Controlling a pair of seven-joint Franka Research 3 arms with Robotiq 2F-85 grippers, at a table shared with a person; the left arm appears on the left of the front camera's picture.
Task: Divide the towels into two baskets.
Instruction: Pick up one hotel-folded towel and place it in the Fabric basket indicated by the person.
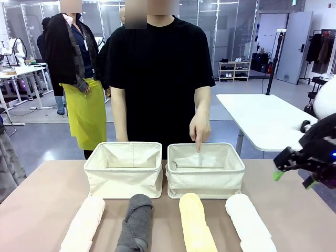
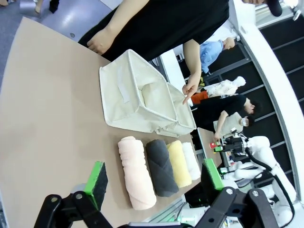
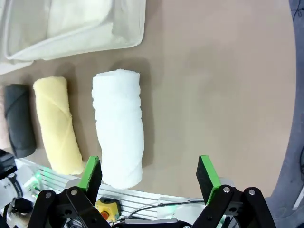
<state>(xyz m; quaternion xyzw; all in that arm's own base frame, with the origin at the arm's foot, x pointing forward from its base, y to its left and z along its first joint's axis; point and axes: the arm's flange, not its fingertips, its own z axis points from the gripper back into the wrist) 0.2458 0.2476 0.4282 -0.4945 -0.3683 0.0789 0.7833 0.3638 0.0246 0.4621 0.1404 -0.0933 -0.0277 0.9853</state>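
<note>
Two cream baskets stand side by side mid-table, the left basket [image 1: 124, 169] and the right basket [image 1: 206, 172]. A person's hand [image 1: 199, 131] points a finger into the right one. In front of them lie four rolled towels in a row: pale pink [image 1: 84, 223], dark grey [image 1: 136, 224], yellow [image 1: 195, 224] and white [image 1: 249, 223]. My right gripper [image 1: 295, 179] hovers open at the right, above the table beside the white towel [image 3: 118, 142]. From higher up, my left gripper [image 2: 154, 176] looks down open on the row of towels, the pink towel [image 2: 135, 171] nearest.
The brown table [image 1: 47, 199] has free room left of the baskets and right of the white towel. A white table [image 1: 262, 118] stands behind at the right. Other people stand farther back at the left.
</note>
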